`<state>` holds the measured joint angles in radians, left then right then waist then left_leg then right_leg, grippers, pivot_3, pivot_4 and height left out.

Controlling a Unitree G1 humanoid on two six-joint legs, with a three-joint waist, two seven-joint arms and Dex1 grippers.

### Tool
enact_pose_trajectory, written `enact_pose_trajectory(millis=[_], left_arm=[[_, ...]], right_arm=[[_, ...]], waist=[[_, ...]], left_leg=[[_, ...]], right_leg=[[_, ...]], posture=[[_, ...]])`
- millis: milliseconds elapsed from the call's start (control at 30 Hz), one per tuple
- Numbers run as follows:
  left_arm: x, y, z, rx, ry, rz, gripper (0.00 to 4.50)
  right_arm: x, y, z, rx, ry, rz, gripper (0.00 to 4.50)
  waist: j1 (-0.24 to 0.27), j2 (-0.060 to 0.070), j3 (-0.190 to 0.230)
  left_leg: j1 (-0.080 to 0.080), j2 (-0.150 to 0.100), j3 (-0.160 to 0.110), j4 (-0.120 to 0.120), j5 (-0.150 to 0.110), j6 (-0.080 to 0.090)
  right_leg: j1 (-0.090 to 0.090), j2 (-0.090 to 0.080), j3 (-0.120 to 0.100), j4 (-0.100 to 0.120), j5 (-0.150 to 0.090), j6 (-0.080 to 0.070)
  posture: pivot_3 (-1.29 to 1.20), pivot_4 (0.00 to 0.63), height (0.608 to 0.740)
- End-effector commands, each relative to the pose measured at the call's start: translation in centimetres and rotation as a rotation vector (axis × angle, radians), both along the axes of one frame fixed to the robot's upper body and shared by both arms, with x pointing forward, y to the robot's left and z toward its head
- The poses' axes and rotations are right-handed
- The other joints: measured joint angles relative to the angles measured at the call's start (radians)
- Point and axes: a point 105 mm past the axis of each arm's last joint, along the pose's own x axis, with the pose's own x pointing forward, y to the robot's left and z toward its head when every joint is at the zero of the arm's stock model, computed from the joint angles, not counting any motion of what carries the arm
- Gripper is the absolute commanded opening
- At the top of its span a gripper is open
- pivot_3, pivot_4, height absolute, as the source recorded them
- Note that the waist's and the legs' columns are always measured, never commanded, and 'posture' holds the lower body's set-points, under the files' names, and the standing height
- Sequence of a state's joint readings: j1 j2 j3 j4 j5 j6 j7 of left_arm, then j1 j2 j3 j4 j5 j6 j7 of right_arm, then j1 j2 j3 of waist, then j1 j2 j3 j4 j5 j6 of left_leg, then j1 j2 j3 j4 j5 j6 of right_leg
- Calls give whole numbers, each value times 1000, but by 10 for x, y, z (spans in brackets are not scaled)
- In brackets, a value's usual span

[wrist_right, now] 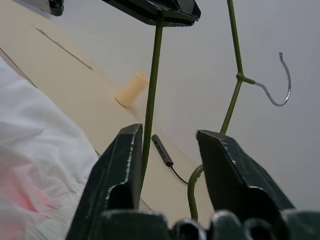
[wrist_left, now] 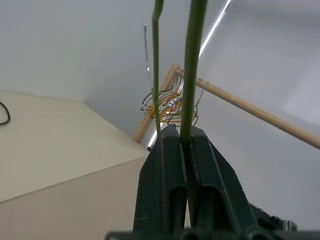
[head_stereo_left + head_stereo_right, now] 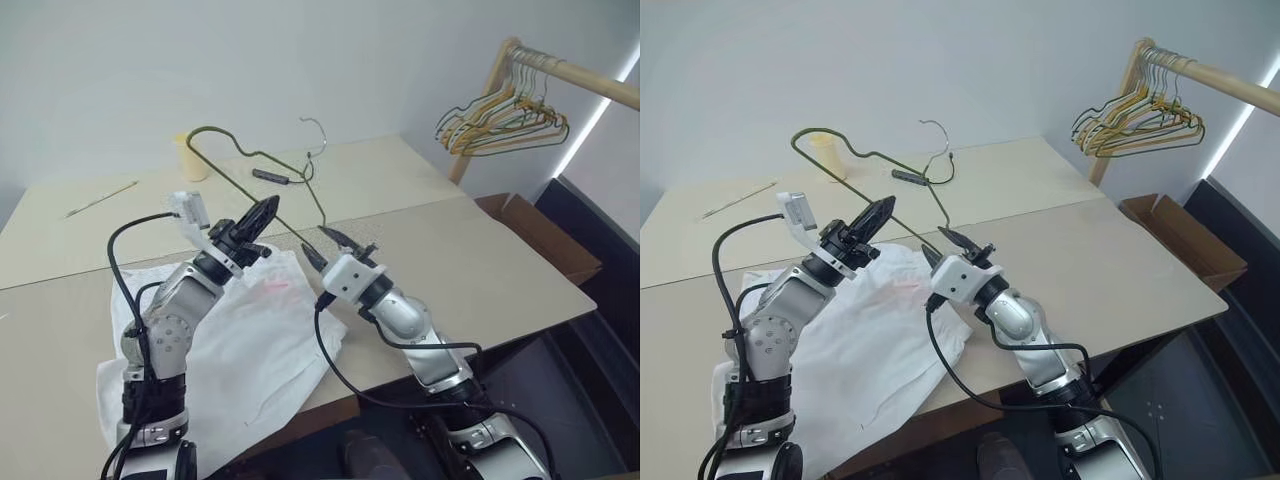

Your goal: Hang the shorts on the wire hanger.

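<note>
Left tool (image 3: pixel 262 216) pinching thin olive wire hanger (image 3: pixel 225 168), right tool (image 3: pixel 338 245) spread around its wire, white cloth shorts (image 3: pixel 250 340) flat on beige worktop (image 3: pixel 480 260), brown cardboard box (image 3: pixel 545 235) beside it, contents hidden

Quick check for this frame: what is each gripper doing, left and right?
Left gripper: shut on the wire hanger.
Right gripper: open, fingers either side of the hanger's wire, not clamping it.
</note>
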<state>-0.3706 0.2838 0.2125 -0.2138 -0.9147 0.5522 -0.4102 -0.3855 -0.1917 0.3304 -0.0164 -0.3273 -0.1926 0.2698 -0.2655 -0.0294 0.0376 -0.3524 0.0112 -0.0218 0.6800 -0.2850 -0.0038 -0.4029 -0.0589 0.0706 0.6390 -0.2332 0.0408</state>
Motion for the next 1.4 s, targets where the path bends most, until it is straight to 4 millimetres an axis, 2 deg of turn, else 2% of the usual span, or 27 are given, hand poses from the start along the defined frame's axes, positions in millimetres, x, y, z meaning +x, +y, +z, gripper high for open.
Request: enact_pose_trajectory(millis=[33, 133, 200, 367, 467, 633, 900, 1100, 1300, 1400], left_arm=[[-1, 15, 17, 78, -124, 2, 0], [-5, 31, 29, 110, -181, -48, 0], [-12, 41, 39, 96, -208, -127, 0], [-45, 61, 66, 20, -311, -400, 0], [-53, 66, 72, 7, -340, -490, 0], [-57, 62, 77, -21, -353, -589, 0], [-59, 49, 76, -55, -364, -643, 0], [-58, 44, 73, -59, -367, -655, 0], [-58, 43, 72, -61, -368, -656, 0], [-57, 43, 71, -60, -365, -655, 0]], right_arm=[[-16, -5, 32, 99, 69, 172, 3525], [-31, -18, 41, 171, 311, 367, 3525], [-32, -33, 47, 192, 493, 453, 3525], [-33, -68, 48, 96, 1004, 644, 3525], [-36, -78, 49, 56, 1165, 739, 3525], [-37, -63, 53, 12, 1238, 876, 3525], [-33, -27, 48, -19, 1244, 919, 3525], [-37, -12, 47, -30, 1246, 953, 3525], [-40, -6, 47, -20, 1263, 973, 3525], [-40, -5, 48, -15, 1264, 970, 2975]], waist=[[1, 0, 0], [4, 0, 1], [8, 0, 1], [10, 4, 5], [11, 5, 5], [9, 6, 6], [26, 6, 6], [34, 6, 6], [33, 6, 6], [31, 6, 6]], left_leg=[[0, 0, 0, 0, 0, 0], [-1, 0, 0, 0, 0, 0], [-1, 0, 0, 1, 0, 0], [0, 1, 0, 1, 0, 0], [0, 3, 0, -1, 0, 1], [-2, 3, 0, -1, 0, 1], [-3, 2, 0, -1, 0, 1], [-4, 2, -1, -1, 0, 1], [-4, 2, -1, 0, 0, 0], [-3, 2, -1, 0, 0, 0]], right_leg=[[0, 0, 0, 0, 0, 0], [0, 0, -1, -1, 0, 0], [1, 0, -1, -2, 0, 0], [1, 0, -2, -3, 0, 1], [1, 3, -4, -6, -3, 3], [0, 3, -3, -6, -3, 4], [-1, 0, -3, -6, 1, 0], [-2, -1, -3, -6, 1, 0], [-2, -1, -3, -5, 1, 0], [-2, -1, -3, -5, 2, 0]], posture=[[-202, 0, 740], [-202, 0, 740], [-197, 0, 740], [-196, 0, 740], [-189, 0, 740], [-188, 0, 740], [-197, 0, 740], [-199, 0, 740], [-201, 0, 740], [-201, 0, 740]])
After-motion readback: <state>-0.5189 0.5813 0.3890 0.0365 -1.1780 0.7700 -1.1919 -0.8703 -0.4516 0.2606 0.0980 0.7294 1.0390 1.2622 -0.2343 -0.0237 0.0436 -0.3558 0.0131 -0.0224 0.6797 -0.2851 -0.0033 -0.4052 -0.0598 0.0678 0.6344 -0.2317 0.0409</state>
